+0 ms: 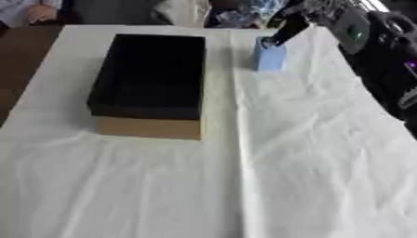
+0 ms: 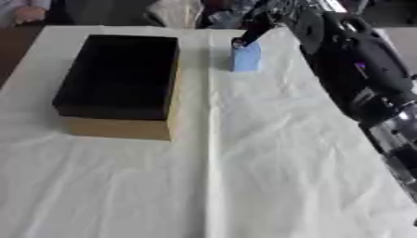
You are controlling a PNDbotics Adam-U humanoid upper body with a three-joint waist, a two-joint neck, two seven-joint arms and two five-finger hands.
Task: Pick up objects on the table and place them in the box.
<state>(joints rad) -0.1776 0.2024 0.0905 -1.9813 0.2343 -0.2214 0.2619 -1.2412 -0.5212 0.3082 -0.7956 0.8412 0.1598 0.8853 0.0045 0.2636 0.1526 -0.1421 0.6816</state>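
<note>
A white cloth covers the table. On its left part stands an open box, black inside with tan cardboard sides. To the right of it, near the far edge, a pale blue block stands upright; the right hand reaches down with dark fingers open over its top

There is one box, black inside with tan walls, which stands to the left of the robot's right hand and nearer to the camera. There is one light blue object, upright, directly under the fingers of that hand. One white cloth covers the table. One robot hand is visible, reaching in from the upper right.
</note>
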